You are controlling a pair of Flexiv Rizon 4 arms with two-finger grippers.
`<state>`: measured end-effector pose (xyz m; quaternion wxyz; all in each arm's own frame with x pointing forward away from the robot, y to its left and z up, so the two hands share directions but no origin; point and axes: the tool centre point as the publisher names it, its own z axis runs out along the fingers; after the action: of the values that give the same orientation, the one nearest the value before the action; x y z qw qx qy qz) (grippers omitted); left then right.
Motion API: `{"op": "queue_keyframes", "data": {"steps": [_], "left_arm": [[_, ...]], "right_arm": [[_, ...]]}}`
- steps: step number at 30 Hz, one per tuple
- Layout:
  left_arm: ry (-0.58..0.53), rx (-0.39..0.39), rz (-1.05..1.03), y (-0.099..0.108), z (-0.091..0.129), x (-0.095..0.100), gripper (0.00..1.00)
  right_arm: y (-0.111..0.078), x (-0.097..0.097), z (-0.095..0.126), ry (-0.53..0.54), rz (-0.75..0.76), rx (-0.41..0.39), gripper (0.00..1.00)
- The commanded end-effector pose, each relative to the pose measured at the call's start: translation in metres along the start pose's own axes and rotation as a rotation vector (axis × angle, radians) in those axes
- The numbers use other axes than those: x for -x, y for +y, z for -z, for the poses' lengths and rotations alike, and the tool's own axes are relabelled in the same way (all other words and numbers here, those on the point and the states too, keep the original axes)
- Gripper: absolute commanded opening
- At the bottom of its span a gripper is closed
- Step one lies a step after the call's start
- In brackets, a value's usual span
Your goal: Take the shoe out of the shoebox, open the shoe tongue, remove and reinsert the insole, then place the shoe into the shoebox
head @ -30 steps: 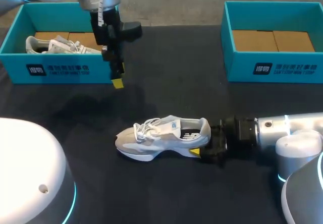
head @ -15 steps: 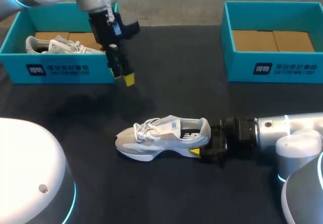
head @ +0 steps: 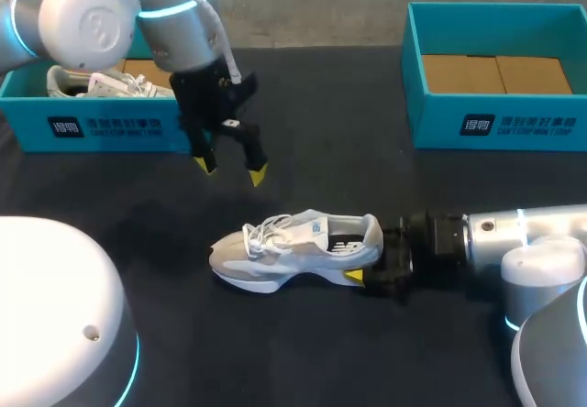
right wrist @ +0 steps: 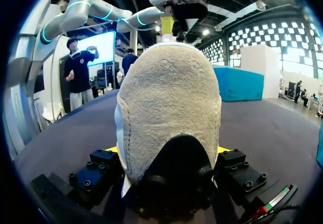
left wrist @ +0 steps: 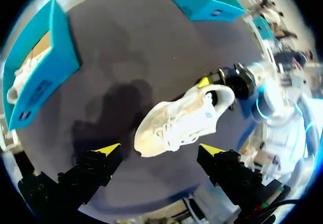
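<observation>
White and grey, the shoe (head: 293, 249) sits upright on the black table (head: 367, 169), out of both boxes. Its toe points to my left. The right gripper (head: 371, 274) squeezes the heel from both sides. The left gripper (head: 231, 170) hangs in the air near the left box (head: 101, 130). Its fingers are spread wide and hold nothing, and the shoe lies below it. Another shoe (head: 101, 83) lies in the left box. The right box (head: 495, 127) shows only brown cardboard inside.
</observation>
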<state>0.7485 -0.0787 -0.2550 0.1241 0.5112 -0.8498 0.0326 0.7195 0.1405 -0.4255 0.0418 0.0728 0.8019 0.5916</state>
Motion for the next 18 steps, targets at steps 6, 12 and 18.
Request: {"op": "queue_keyframes", "data": {"steps": [6,12,18], "left_arm": [[-0.071,-0.031,0.154,0.006,0.001,-0.003,1.00],[-0.006,-0.014,0.192,0.013,-0.016,-0.032,1.00],[-0.047,-0.040,0.204,0.014,-0.023,-0.061,1.00]], "right_arm": [[0.001,0.001,-0.002,0.001,-0.001,-0.006,0.00],[0.001,0.001,-0.002,0.001,-0.001,-0.006,0.00],[0.001,0.001,-0.002,0.001,-0.001,-0.006,0.00]]}}
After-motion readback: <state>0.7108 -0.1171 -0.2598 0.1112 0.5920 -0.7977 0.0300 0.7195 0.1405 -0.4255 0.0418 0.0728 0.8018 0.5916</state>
